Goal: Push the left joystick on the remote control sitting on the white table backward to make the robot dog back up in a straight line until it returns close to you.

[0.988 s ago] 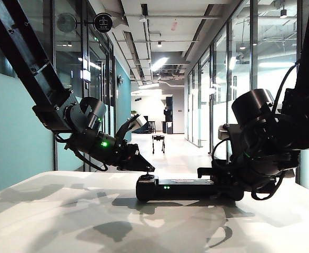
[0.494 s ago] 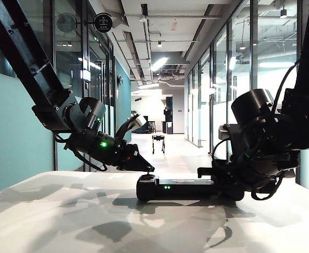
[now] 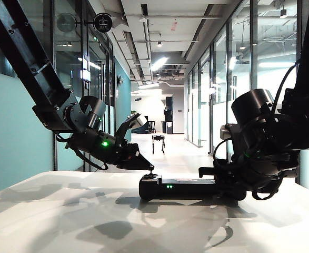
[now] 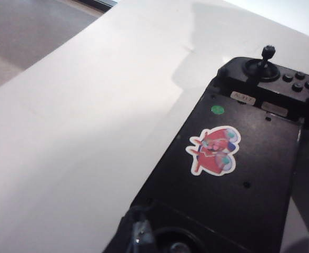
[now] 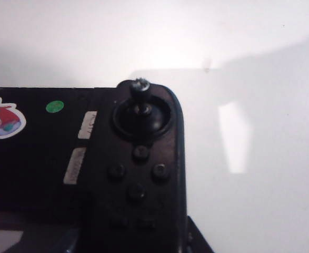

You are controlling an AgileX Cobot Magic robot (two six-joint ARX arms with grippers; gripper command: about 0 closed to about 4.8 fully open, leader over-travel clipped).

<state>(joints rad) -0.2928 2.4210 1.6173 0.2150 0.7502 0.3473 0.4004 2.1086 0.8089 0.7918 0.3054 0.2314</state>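
White table [image 3: 65, 211] fills the lower part of the exterior view. Remote control [image 3: 191, 188] lies flat on it, just right of centre, two green lights on its near face.

Left gripper [image 3: 146, 166] comes down from the upper left, its tip right over the controller's left end, at the left joystick [image 3: 152, 176]; contact cannot be resolved. Its jaws are together; they are out of the left wrist frame.

Right gripper [image 3: 222, 182] sits at the controller's right end, its dark body merging with the housing. The wrist view shows only a dark edge below the controller, so a clamp cannot be confirmed.

Labels: pinkish-red cartoon sticker [image 4: 213, 150] mid-panel, round green dot [image 4: 217, 109] beside it, two small pale labels [image 4: 242, 97] with print too small to read. Right wrist view shows the right-hand stick [image 5: 141, 89] upright above four round buttons [image 5: 137, 171].

Far down the corridor, centre frame, robot dog [image 3: 158, 141] stands on the floor. Round sign [image 3: 102, 22] at upper left, writing unreadable.
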